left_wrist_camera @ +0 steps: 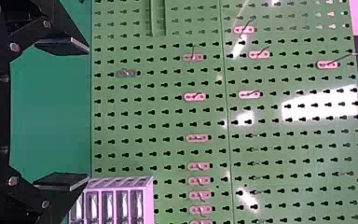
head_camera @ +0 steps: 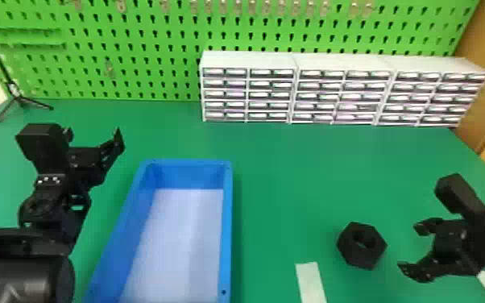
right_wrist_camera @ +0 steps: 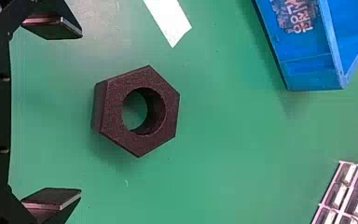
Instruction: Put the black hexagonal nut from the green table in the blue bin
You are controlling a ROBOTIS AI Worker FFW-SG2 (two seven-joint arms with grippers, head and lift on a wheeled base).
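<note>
Black left fingers [head_camera: 112, 150] gape empty beside the bin [head_camera: 227, 225]; rightward, the nut [head_camera: 359, 253] lies flat on the worktop [head_camera: 294, 173], no long axis, just left of the nearer right fingers [head_camera: 419, 272], centred on their wide, empty spread.

The bin [head_camera: 227, 225] runs off the head view at six o'clock, its near end cut off; toward two, the drawers' [head_camera: 321, 86] contents are too blurred to tell; at twelve, the pegboard [head_camera: 151, 90] is cropped.
</note>
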